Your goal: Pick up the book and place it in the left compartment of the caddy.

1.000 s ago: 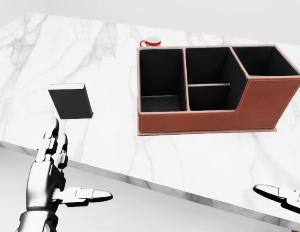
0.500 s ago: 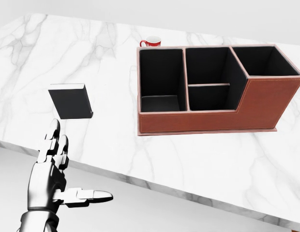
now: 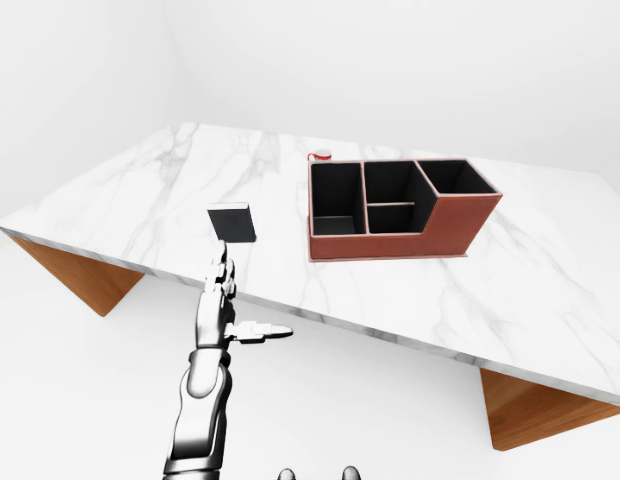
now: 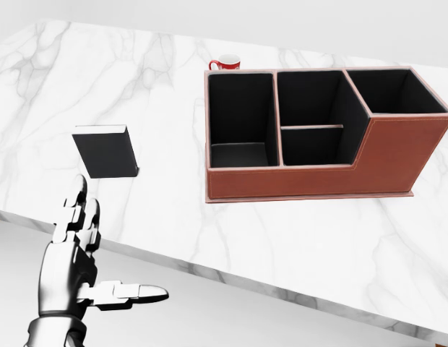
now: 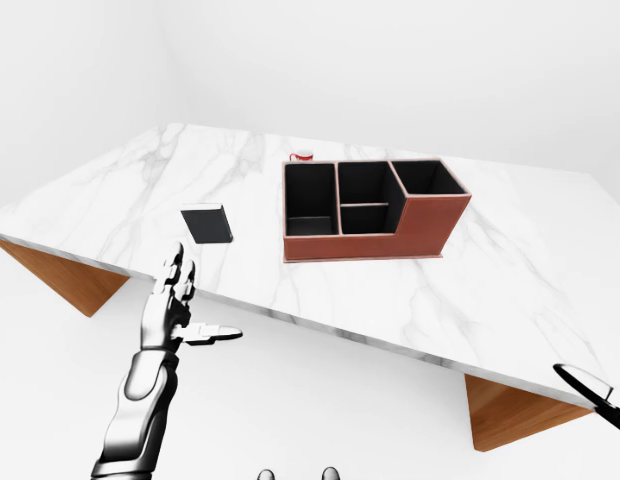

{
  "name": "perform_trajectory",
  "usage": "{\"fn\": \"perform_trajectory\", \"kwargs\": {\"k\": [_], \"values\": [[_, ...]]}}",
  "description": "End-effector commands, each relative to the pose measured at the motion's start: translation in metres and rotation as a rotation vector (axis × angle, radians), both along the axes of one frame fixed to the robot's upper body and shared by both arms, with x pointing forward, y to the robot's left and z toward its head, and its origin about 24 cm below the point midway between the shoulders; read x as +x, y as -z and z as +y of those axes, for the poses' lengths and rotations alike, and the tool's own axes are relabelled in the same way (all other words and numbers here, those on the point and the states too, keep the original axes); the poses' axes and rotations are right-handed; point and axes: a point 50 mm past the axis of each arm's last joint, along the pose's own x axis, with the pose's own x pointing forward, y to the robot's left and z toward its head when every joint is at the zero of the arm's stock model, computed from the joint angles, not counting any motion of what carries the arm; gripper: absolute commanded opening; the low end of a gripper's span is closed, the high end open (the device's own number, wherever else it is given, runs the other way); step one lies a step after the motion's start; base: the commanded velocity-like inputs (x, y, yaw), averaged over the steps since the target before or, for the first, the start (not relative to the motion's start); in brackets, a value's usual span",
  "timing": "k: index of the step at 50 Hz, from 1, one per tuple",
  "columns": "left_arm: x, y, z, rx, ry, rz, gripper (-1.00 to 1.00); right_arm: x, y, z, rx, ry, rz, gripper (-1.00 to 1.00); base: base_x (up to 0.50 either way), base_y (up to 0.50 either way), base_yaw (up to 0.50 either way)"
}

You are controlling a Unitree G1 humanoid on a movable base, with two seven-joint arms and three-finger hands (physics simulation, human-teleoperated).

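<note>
Head view: one book (image 4: 105, 151), one caddy (image 4: 321, 130) (four compartments), one mug (image 4: 225, 63).

The left hand (image 4: 74, 256) is white and black with three segmented fingers (image 4: 78, 210), each built of blocky links split by dark joint seams. Its forearm (image 5: 140, 395) is a smooth, rounded white shell with bright highlights. At five o'clock in the right-eye view, the right hand (image 5: 593, 392) appears only as a thin dark sliver.

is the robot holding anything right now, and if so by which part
Nothing is held. The left robot hand is open, short of the upright black book on the white marble table; the right barely shows.
</note>
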Motion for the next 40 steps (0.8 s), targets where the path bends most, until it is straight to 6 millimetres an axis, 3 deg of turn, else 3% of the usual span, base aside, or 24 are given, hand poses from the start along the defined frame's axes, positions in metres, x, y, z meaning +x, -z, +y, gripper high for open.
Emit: {"fn": "perform_trajectory", "kwargs": {"k": [1, 40], "values": [[-0.0014, -0.0041, -0.0004, 0.002, 0.001, -0.018, 1.00, -0.0187, -0.0069, -0.0077, -0.003, 0.062, -0.043, 1.00, 0.00, 0.00, 0.00], [0.0010, -0.0003, 0.0002, 0.003, 0.004, -0.001, 1.00, -0.0222, -0.0068, -0.0117, 0.005, 0.100, -0.044, 1.00, 0.00, 0.00, 0.00]]}}
